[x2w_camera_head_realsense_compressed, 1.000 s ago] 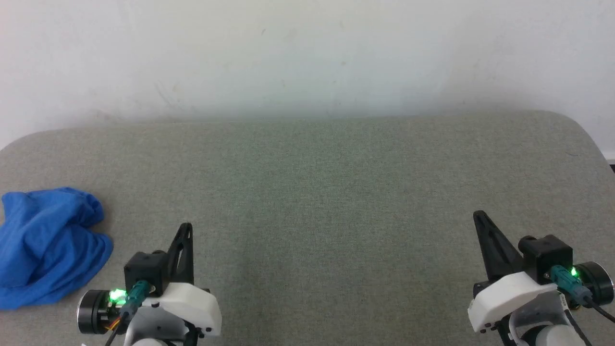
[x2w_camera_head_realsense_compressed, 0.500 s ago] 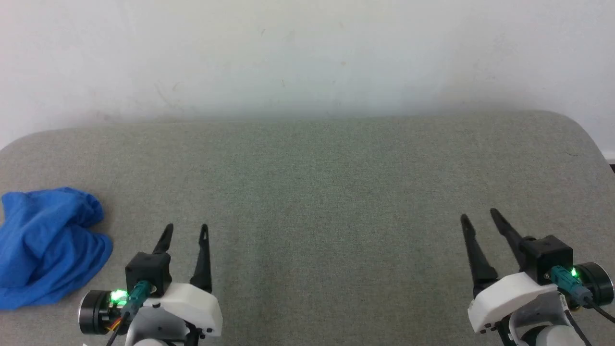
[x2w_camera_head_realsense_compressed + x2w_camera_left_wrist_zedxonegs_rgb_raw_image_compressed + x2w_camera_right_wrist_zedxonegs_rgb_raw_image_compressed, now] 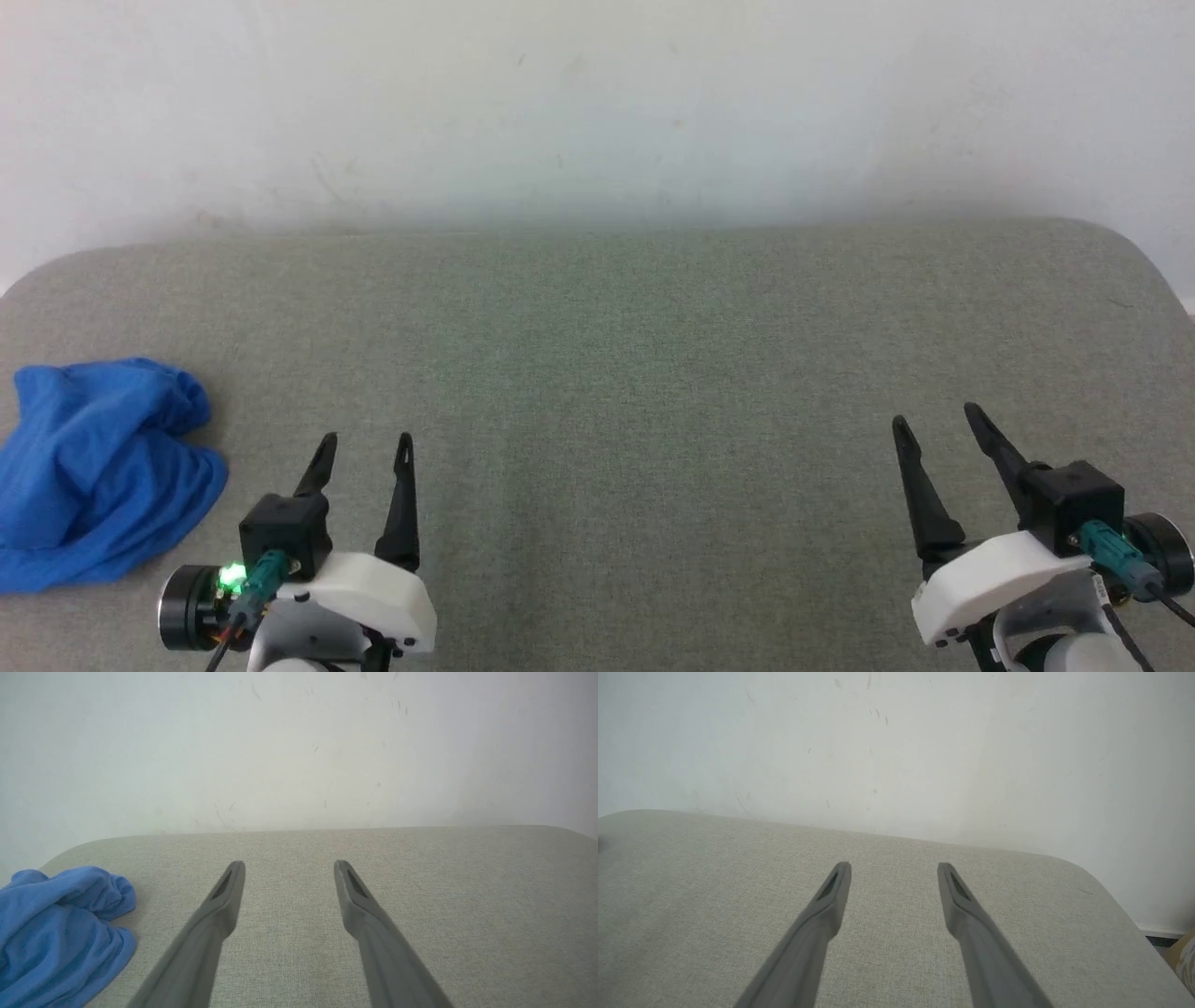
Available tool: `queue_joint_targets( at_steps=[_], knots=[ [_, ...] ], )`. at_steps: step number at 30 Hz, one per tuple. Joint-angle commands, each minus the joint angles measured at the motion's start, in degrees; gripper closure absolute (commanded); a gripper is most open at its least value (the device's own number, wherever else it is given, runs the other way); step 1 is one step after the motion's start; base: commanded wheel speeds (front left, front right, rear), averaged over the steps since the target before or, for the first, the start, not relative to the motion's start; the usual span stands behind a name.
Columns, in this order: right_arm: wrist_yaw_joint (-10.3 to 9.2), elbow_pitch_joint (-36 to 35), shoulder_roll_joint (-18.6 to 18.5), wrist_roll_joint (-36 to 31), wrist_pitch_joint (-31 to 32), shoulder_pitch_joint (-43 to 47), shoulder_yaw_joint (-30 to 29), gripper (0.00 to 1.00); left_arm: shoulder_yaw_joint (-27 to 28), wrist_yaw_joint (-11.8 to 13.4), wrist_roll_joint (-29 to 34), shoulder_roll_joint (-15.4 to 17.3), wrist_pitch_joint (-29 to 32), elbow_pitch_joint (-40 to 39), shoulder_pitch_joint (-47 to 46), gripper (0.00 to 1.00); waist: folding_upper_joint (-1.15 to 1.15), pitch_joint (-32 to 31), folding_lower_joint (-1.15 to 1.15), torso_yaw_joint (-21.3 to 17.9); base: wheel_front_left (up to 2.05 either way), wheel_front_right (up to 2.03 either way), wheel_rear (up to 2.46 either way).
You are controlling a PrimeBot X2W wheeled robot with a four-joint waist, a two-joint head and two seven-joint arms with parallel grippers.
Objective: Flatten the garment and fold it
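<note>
The garment (image 3: 98,471) is a crumpled heap of bright blue cloth at the far left edge of the grey table (image 3: 616,355); the left wrist view has the same garment (image 3: 60,933) at its lower left. My left gripper (image 3: 364,441) stands open just to the right of the heap, apart from it, with nothing between its fingers (image 3: 224,896). Far across the table at the lower right, my right gripper (image 3: 934,416) is also open and empty, and its fingers (image 3: 833,891) point over bare cloth-covered table.
A pale wall (image 3: 597,112) rises directly behind the table's far edge. The table's corners are rounded, and the right corner (image 3: 1087,877) drops off to the floor. Bare grey surface lies between the two grippers.
Both grippers have gone from shut to open, the fingers spreading apart in place. The head view has shifted slightly; the garment has stayed where it was.
</note>
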Motion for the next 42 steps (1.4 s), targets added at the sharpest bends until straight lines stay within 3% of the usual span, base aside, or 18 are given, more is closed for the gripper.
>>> queue_joint_targets(
  at_steps=[1,18,42],
  knots=[
    [-0.01,0.1,0.1,0.5,-0.6,0.1,-0.2,0.00,-0.1,0.1,-0.5,-0.1,-0.7,-0.1,-0.6,0.00,0.00,0.0,0.00,0.3,0.00,0.00,0.00],
    [-0.01,-0.7,0.1,0.5,-2.5,0.5,-0.2,0.00,0.9,0.5,-2.3,-0.1,-2.6,-0.7,-0.7,0.00,0.00,0.0,0.00,5.1,0.00,0.00,0.00],
    [-0.02,-3.4,0.1,-1.9,-3.8,0.9,1.3,0.00,2.0,1.0,-3.6,-0.1,-5.5,-0.9,0.2,0.00,0.00,0.3,0.00,16.7,0.00,0.00,0.00]
  ],
)
